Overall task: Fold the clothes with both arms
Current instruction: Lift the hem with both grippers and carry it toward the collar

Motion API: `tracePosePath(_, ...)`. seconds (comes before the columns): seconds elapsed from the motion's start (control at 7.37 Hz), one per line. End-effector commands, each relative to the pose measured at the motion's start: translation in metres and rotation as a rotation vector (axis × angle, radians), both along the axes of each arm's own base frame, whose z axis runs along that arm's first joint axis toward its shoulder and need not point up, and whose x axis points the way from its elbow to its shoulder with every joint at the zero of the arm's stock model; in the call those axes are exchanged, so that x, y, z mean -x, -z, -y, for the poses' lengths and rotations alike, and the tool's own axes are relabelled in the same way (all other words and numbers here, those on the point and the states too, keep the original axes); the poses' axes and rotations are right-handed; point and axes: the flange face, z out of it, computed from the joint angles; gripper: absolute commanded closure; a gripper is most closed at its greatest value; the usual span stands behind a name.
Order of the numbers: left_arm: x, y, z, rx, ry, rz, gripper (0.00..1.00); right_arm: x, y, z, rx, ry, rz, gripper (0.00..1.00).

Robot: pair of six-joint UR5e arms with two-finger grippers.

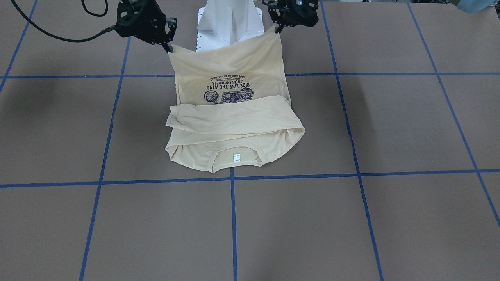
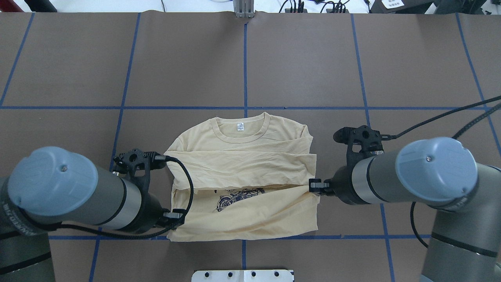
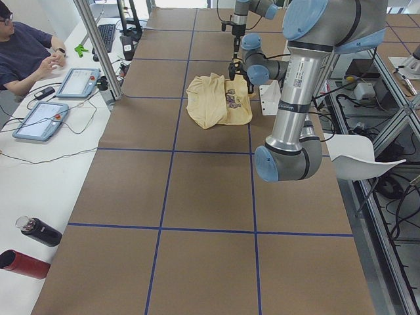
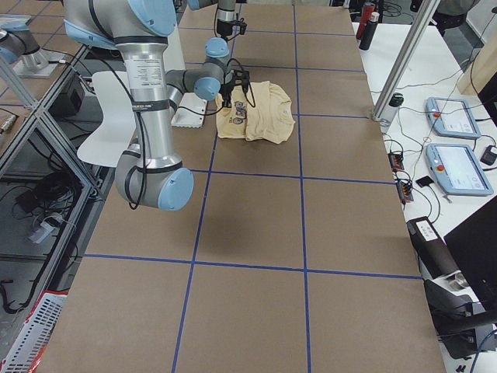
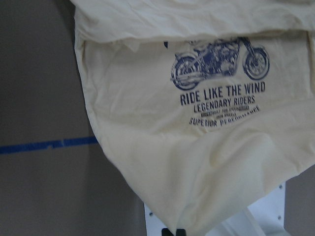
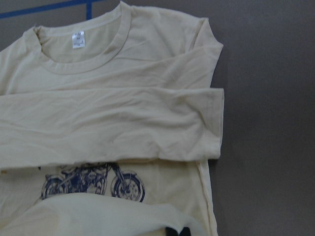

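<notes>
Brown table (image 1: 234, 234) marked with blue tape lines (image 1: 233, 222) fills the foreground of the front-facing view. Beyond it, near the table's middle, lies the pale cream-yellow T-shirt (image 1: 234, 125), front up, with its collar (image 1: 238, 150) and white neck label (image 1: 236, 157) pointing away from the robot. Both long sleeves (image 1: 234, 117) are folded across the chest and partly cover the navy motorcycle print (image 1: 228, 93). The shirt's lower half rises off the table like a ramp toward the white pedestal (image 1: 228, 19). The left gripper (image 1: 279, 28) pinches one corner of the hem (image 1: 226, 52) and the right gripper (image 1: 168, 47) pinches the other, fingers pressed together on the thin fabric, with the hem hanging in a shallow sag between them. The step in hand appears to be the bottom-to-top fold, with the hem raised but not yet brought over. The next move likely calls for both arms to carry the hem forward together, level and at matching pace. They would pass over the sleeves toward the collar, then lower the hem onto the shoulders before letting go.
</notes>
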Motion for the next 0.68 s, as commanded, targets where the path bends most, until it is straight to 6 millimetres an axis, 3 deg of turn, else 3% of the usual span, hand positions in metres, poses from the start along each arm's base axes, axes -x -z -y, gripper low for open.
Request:
tracePosePath(0.0,0.02,0.003,0.05,-0.051,0.119,0.01,1.0,0.022,0.009,0.052,-0.08,-0.063,-0.032,1.0)
tracePosePath(0.14,0.033,0.011,0.068,-0.074,0.15,-0.001,1.0,0.016,0.013,0.067,-0.08,-0.092,-0.033,1.0)
tracePosePath(0.27,0.033,0.01,0.089,-0.072,0.181,0.012,1.0,0.017,0.004,0.078,-0.069,-0.107,-0.055,1.0)
tracePosePath(0.54,-0.001,0.01,0.121,-0.077,0.185,0.047,1.0,0.036,-0.002,0.106,-0.074,-0.114,-0.094,1.0)
